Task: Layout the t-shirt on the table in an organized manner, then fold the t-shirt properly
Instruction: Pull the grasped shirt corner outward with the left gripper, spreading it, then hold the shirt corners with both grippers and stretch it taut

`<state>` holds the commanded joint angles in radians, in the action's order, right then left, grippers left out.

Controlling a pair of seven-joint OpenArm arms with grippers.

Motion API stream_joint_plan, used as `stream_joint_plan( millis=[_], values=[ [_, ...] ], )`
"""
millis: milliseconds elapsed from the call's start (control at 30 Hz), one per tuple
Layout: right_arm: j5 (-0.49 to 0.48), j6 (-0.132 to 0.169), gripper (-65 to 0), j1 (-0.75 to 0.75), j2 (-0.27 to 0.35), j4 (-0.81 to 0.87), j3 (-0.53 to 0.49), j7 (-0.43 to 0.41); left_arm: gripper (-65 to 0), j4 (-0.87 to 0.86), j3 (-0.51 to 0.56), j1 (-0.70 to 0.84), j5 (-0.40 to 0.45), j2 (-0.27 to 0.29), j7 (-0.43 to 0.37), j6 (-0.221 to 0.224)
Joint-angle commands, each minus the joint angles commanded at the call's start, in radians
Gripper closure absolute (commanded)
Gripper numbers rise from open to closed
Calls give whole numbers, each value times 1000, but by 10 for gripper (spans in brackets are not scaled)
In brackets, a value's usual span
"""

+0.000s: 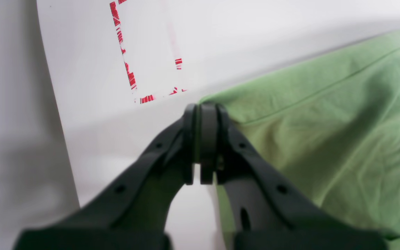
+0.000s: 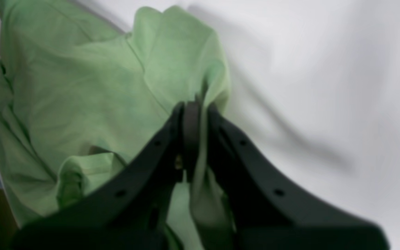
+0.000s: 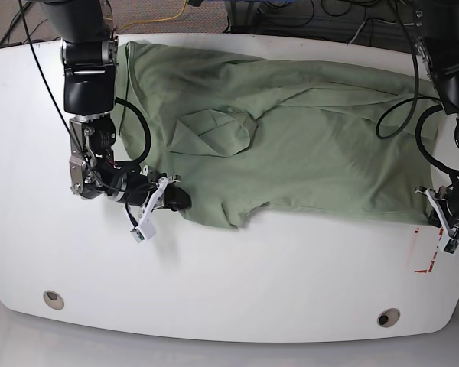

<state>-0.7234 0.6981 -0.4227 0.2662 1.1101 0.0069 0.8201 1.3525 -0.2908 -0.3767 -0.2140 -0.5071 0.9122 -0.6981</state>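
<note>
You're seeing one t-shirt (image 3: 306,153) lying lengthwise along the tabletop's (image 3: 237,298) far edge, both the left gripper (image 1: 200,114) and the right gripper (image 2: 193,111) pinching its edges closed.

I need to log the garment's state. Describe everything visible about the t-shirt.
The t-shirt is pale sage-green soft fabric, spread wide across the far half of the table but wrinkled. One part is folded over onto its middle, and the near edge is uneven. The right gripper pinches a bunched edge, and the left gripper clamps a corner near the red tape mark. Both sets of jaws are shut.
</note>
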Motion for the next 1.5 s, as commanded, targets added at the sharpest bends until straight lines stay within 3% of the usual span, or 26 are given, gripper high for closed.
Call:
stream_joint_plan(
  millis=[100,233,333,467,567,633,1000,1100,1233,1333,1500],
  values=[
    [0,0,-203,-2,18,0,-2,-5,-8,0,25,0,0,0,0,0],
    [0,0,-452,-6,26,6,-2,-6,-8,0,41,0,0,0,0,0],
    [0,0,-542,-20,28,-2,2,-8,-8,0,43,8,0,0,0,0],
    [6,0,-544,-25,38,-37,2,-49,-8,0,43,17,0,0,0,0],
    [46,-45,-544,-41,37,-87,2,-115,-8,0,43,17,0,2,0,0],
    [77,-51,-545,-64,37,-133,0,-147,-8,0,43,18,0,2,0,0],
    [173,-48,-545,-149,34,-358,-2,-272,-8,3,41,44,0,2,0,0],
    [180,-1,-545,-143,0,-362,-3,-256,-8,3,41,46,0,2,0,0],
    [180,0,-541,-127,-34,-361,-3,-230,-8,3,40,46,0,2,0,0],
    [180,0,-488,-118,-54,-361,-3,-230,-8,3,40,46,0,2,0,0],
    [180,0,-309,-120,-61,-361,-3,-232,-8,2,40,43,0,0,0,0]
  ],
)
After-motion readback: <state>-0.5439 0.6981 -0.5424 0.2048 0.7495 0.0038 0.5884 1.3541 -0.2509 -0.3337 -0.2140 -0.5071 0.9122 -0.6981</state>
